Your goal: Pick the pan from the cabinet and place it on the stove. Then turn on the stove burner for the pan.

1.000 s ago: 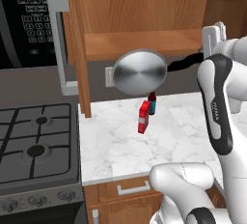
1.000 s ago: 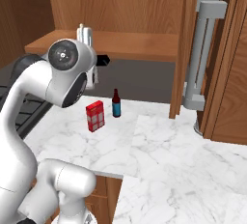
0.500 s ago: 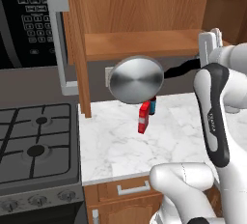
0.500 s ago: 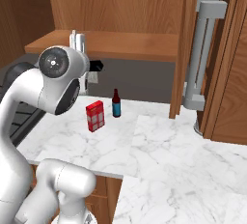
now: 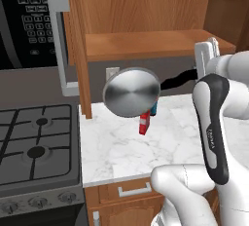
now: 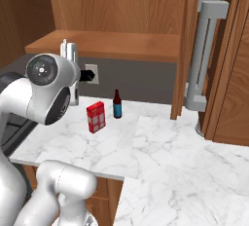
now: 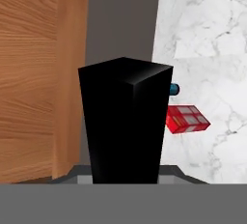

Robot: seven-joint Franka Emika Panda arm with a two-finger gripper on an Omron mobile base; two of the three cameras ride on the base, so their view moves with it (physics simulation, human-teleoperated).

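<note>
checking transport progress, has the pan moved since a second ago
Yes. In the left base view the pan has shifted left, toward the stove, and slightly down relative to the cabinet shelf.

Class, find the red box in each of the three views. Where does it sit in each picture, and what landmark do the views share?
Left base view: red box at centre, partly hidden below the pan.
Right base view: left of centre, upright.
Hand view: right of centre, beside the pan's black handle.
Shared landmark: the white marble counter under it.
</note>
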